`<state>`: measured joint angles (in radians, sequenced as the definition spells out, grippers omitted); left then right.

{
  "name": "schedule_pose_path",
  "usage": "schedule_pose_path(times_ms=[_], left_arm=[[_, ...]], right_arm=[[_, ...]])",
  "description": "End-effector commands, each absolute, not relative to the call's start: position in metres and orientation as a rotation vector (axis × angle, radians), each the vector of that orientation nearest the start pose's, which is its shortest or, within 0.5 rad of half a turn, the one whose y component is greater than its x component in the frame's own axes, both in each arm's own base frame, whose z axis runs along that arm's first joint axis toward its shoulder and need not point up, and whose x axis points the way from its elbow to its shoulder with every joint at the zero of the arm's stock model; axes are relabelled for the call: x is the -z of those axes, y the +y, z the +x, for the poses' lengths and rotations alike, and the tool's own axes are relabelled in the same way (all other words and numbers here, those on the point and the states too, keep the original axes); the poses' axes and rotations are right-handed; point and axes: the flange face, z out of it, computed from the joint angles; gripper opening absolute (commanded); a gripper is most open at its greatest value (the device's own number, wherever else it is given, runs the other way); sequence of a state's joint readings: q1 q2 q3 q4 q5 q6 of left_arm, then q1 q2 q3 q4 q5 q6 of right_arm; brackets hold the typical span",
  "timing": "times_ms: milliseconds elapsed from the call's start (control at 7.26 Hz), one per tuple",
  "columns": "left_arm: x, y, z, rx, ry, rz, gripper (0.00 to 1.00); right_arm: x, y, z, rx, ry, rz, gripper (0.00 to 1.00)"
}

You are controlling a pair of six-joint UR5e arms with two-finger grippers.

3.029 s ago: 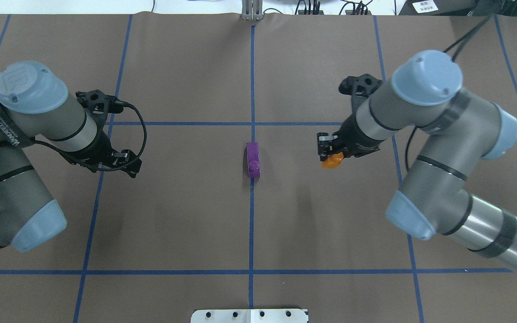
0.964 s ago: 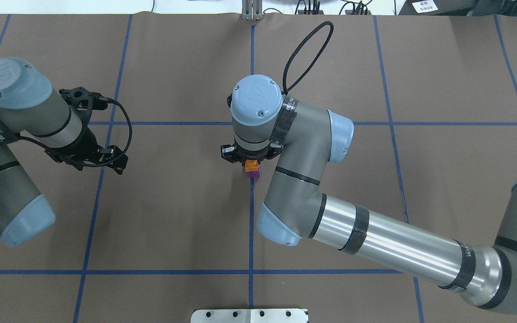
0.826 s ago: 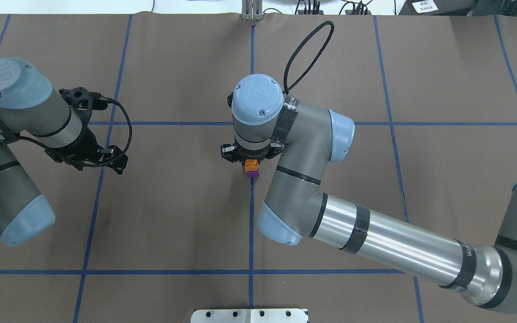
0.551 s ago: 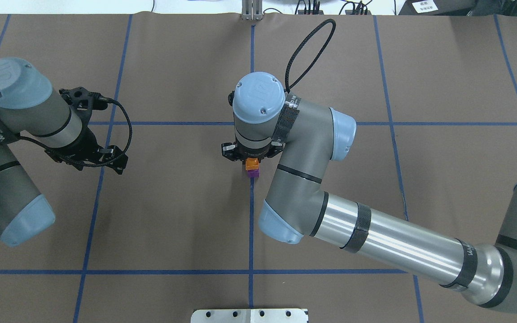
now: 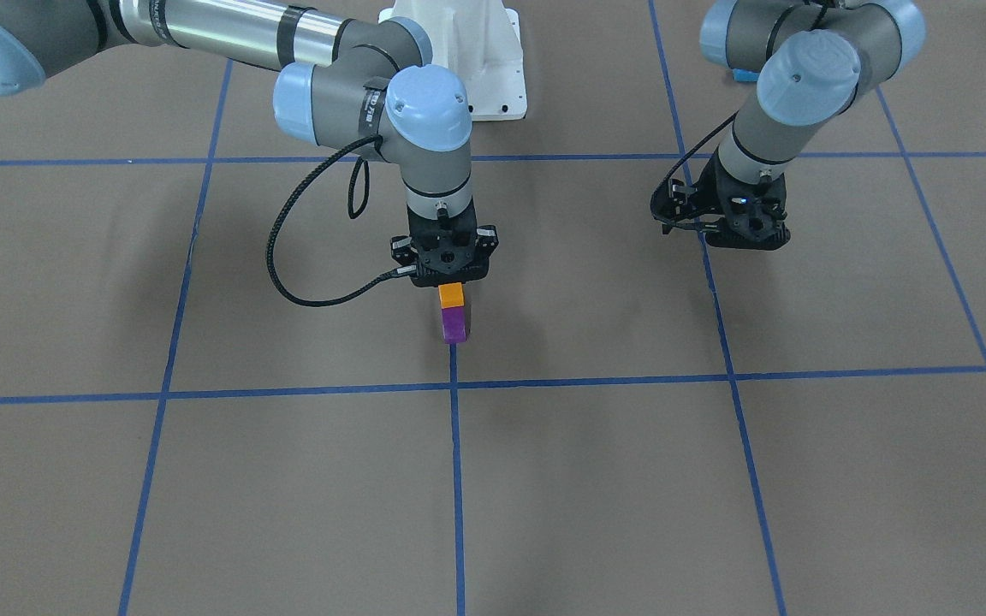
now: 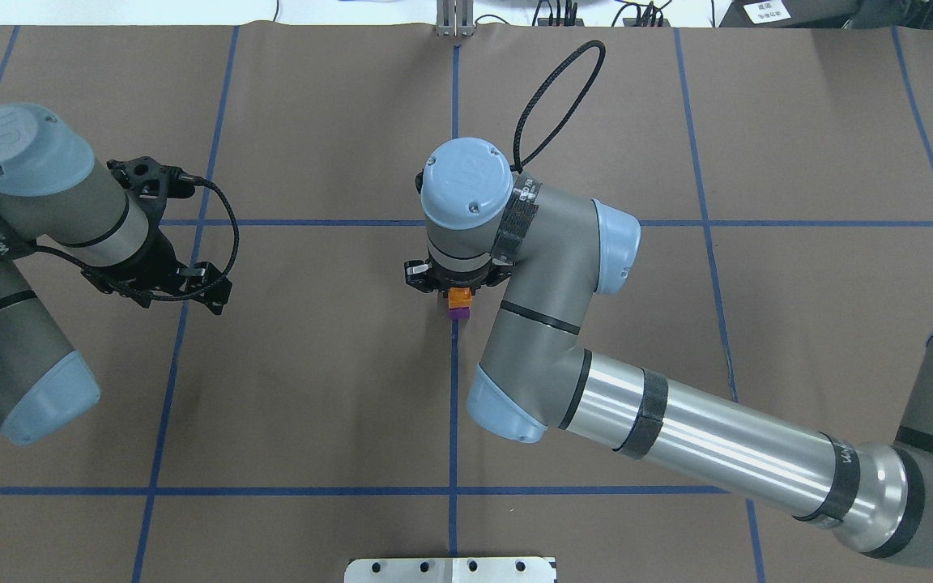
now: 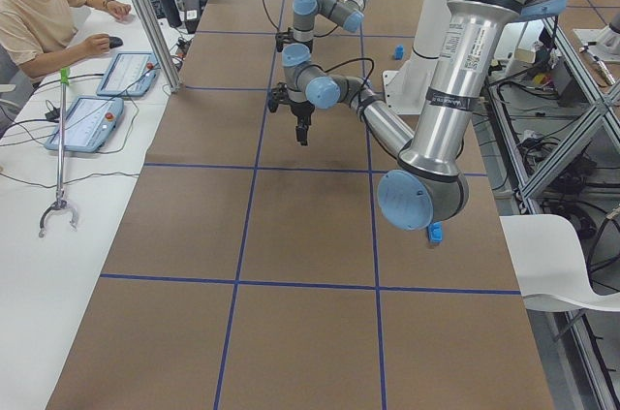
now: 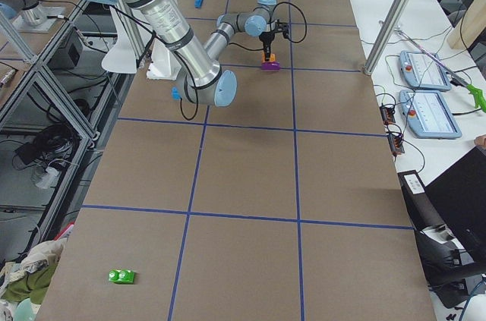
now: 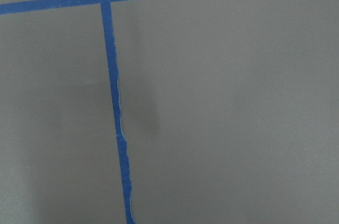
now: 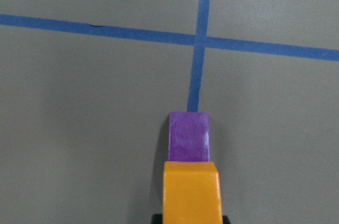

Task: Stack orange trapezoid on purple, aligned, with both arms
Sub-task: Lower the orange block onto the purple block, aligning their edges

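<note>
The orange trapezoid (image 5: 451,295) sits on top of the purple block (image 5: 454,326) at the table's centre, on the blue centre tape line. My right gripper (image 5: 450,281) points straight down and is shut on the orange trapezoid. In the right wrist view the orange trapezoid (image 10: 190,189) covers the near part of the purple block (image 10: 188,136), with their sides in line. Overhead, only the ends of the orange trapezoid (image 6: 458,298) and the purple block (image 6: 458,315) show below my right wrist. My left gripper (image 5: 745,238) hangs low over bare table far to the side, open and empty.
The robot's white base plate (image 5: 493,60) is at the near table edge. A small blue block (image 5: 745,75) lies behind my left arm. A green block (image 8: 121,276) lies far off at the table's right end. Blue tape lines cross the brown table cover.
Three seconds ago my right gripper held the orange trapezoid off to the right and the purple block lay alone. Over the last second the right gripper barely shifted. The left arm stayed still.
</note>
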<state>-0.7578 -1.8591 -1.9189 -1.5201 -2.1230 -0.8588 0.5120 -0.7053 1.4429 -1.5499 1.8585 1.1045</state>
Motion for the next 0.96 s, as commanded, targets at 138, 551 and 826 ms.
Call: schedule_pose_path(times_ms=[138,551,826], left_arm=[[-0.352,-0.449,0.355,-0.117,0.783,-0.015,1.00],[-0.351,-0.448,0.354,-0.117,0.786,-0.014,1.00],[-0.352,-0.448,0.355,-0.116,0.785,-0.016,1.00]], right_arm=[[-0.182,-0.454,-0.613,0.072,-0.774,0.122,0.00],[-0.187,-0.451,-0.619,0.078,-0.764,0.118,0.00],[-0.186,-0.451,-0.621,0.076,-0.766,0.116,0.03]])
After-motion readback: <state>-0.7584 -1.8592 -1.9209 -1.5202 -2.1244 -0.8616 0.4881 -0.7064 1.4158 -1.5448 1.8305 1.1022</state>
